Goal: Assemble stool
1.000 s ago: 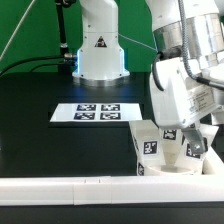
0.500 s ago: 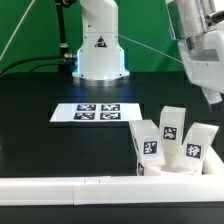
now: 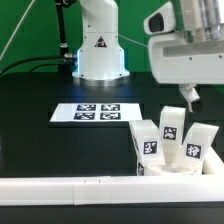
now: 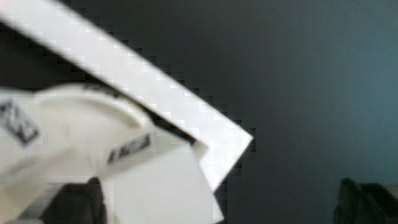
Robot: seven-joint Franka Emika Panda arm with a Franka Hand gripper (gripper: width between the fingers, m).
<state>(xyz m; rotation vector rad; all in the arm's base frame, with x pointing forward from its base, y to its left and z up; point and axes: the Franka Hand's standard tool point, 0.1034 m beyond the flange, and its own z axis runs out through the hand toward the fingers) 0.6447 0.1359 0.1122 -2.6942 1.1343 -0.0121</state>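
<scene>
The stool stands upside down at the exterior view's lower right. Its round seat disc [image 3: 168, 168] lies on the table with three tagged white leg blocks upright on it: one to the left [image 3: 148, 141], one at the back [image 3: 171, 123], one to the right [image 3: 197, 143]. My gripper [image 3: 189, 96] hangs above the stool, clear of the legs. In the blurred wrist view my gripper [image 4: 222, 205] is open, its dark fingertips [image 4: 71, 203] set wide apart with nothing held. The stool's seat and legs [image 4: 71, 125] show below it.
The marker board [image 3: 98, 113] lies flat mid-table. White border rails [image 3: 70, 186] run along the front edge and meet in a corner beside the stool [image 4: 169, 95]. The robot base [image 3: 100, 45] stands at the back with cables around it.
One second ago my gripper was down among the leg blocks. It has let go and risen well above them; all three legs stay upright.
</scene>
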